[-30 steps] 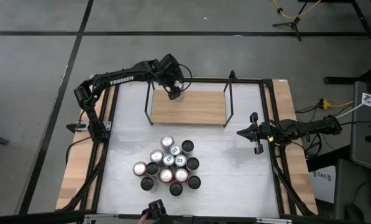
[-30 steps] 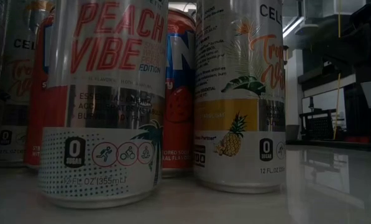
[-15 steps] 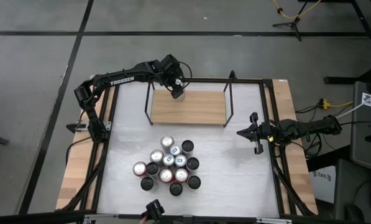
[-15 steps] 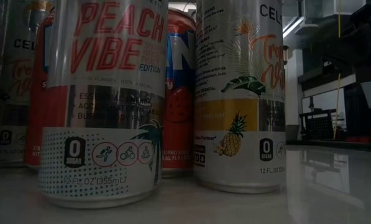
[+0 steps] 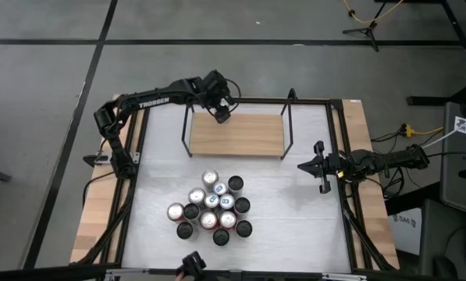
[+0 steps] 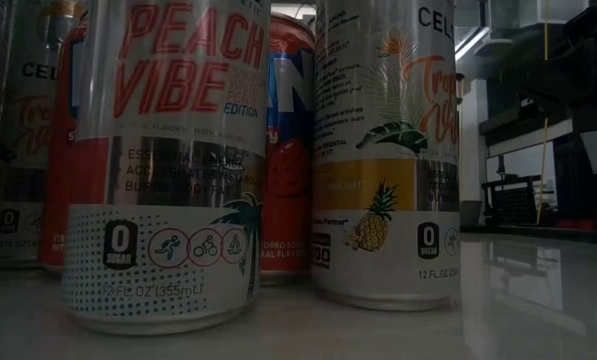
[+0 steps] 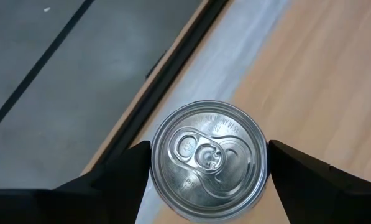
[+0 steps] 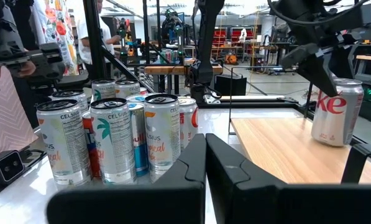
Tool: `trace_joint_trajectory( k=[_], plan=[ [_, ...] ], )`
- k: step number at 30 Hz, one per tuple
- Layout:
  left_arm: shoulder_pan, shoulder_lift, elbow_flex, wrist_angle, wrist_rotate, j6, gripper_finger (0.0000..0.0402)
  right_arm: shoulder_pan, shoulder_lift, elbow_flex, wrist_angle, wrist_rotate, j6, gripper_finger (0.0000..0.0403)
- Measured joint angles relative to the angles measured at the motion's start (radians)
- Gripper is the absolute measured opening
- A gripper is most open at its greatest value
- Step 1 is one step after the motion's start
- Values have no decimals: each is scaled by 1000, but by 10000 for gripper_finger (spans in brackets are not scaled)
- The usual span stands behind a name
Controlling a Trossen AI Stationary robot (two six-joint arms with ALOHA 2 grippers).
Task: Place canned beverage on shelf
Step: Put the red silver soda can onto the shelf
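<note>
A silver canned beverage with red lettering stands at the far left corner of the shelf, a light-wood board with black rod uprights. My left gripper is above it and shut on it. A cluster of several more cans stands on its bases on the white tabletop, nearer than the shelf. My right gripper waits shut at the table's right edge, pointing level toward the left. My left gripper pinches the can's upper wall just under the rim between its two fingers, one on each opposite side. It comes slanting down from the table's far left. The can is nearly upright, its base at the shelf board.
Black uprights stand at the shelf's left end and right end. The rest of the board is bare wood. The table's black frame rail runs past my right gripper. The low view is filled by the cluster's near cans.
My left gripper has rolled a little about its own pointing line over the shelf's far left corner, still shut on the can. It has stayed in the same place.
</note>
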Motion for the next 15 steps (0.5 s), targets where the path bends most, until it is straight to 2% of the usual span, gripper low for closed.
trace_joint_trajectory(
  k=[15],
  plan=[
    [-24, 0, 0, 1, -13, -2, 294, 0, 0, 0, 0, 0, 0, 5]
  ],
)
